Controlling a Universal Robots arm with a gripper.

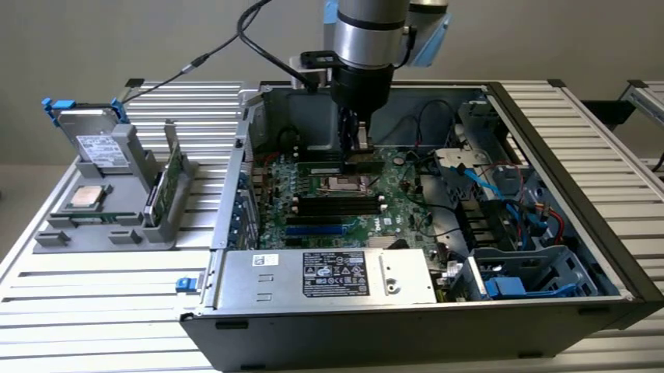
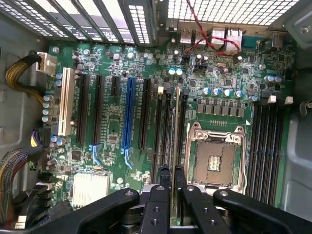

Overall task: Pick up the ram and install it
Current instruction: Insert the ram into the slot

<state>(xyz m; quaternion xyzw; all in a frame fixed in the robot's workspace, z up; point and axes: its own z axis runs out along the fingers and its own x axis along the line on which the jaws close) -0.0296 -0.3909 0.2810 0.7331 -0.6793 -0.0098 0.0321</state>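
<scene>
The ram (image 2: 175, 127) shows edge-on in the wrist view as a thin pale strip, clamped between my two black fingers (image 2: 163, 176). My gripper (image 2: 171, 175) is shut on it. The strip runs along the dark memory slots (image 2: 161, 131) just beside the empty processor socket (image 2: 214, 161), in line with them. Whether it touches a slot I cannot tell. In the exterior view my gripper (image 1: 353, 149) reaches down inside the open computer case (image 1: 581, 155), low over the motherboard (image 1: 343, 210), with the ram (image 1: 360, 161) under its tips next to the socket (image 1: 344, 183).
Loose cables (image 1: 487, 194) and drive cages (image 1: 539, 272) crowd the case at the exterior view's right. The power supply (image 1: 332, 276) sits at the front. A grey rack (image 1: 104, 210) outside the case holds a drive, a silver chip (image 1: 89, 196) and an upright green card (image 1: 171, 179).
</scene>
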